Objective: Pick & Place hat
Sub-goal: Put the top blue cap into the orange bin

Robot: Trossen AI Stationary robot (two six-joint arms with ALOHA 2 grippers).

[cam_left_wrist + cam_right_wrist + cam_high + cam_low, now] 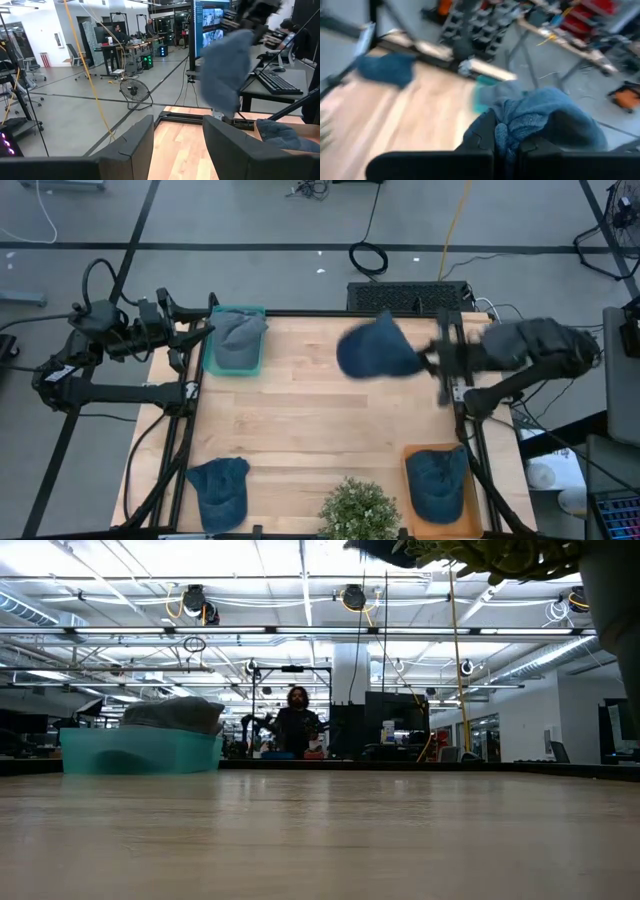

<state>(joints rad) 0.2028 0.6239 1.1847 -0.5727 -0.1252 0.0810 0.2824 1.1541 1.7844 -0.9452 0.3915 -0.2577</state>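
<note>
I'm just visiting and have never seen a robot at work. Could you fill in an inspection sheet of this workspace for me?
Surface: wooden table.
Job's things: blue hat held in the air; another hat lying on the table; one hat in the orange tray; grey hat in the teal bin.
Clutter: potted plant.
Grippers: right gripper shut on the blue hat; left gripper open, beside the teal bin.
Cables: coiled cable on the floor.
Surroundings: a person beyond the table.

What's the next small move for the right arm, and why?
Probably carry the blue hat leftward toward the teal bin. The right gripper, jaws shut on the hat, holds it above the table, and the bin already holds a grey hat.
</note>
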